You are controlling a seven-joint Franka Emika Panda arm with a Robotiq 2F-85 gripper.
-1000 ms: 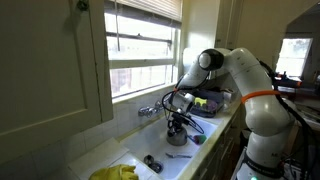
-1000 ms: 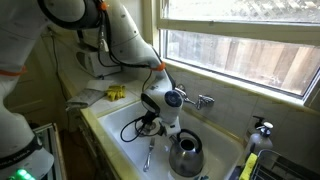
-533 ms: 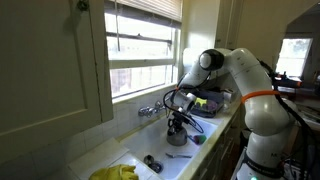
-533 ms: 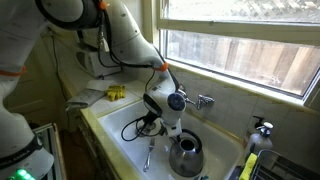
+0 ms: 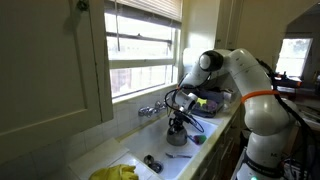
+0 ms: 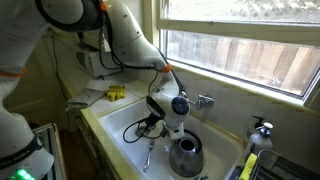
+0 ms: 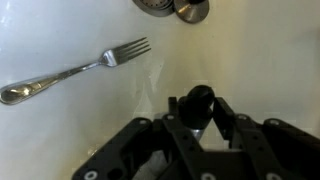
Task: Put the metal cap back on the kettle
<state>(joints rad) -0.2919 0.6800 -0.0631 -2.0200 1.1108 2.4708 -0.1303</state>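
Note:
The kettle (image 6: 186, 156) is small, rounded, grey metal and stands in the white sink (image 6: 118, 127); it also shows in an exterior view (image 5: 178, 138), partly hidden by the arm. My gripper (image 6: 172, 128) hangs just above and beside it. In the wrist view the gripper (image 7: 198, 118) is shut on the metal cap's black knob (image 7: 198, 100); the cap's metal part is mostly hidden between the fingers. The kettle is partly in the wrist view.
A fork (image 7: 75, 72) lies on the sink floor near the drain (image 7: 160, 5). A chrome tap (image 6: 203, 100) sticks out from the window wall. Yellow rubber gloves lie on the counter (image 5: 118, 172) (image 6: 116, 93). A dark small object (image 5: 152, 162) lies by the sink.
The gripper with the cap has shifted a little toward the kettle. The kettle and fork have not moved.

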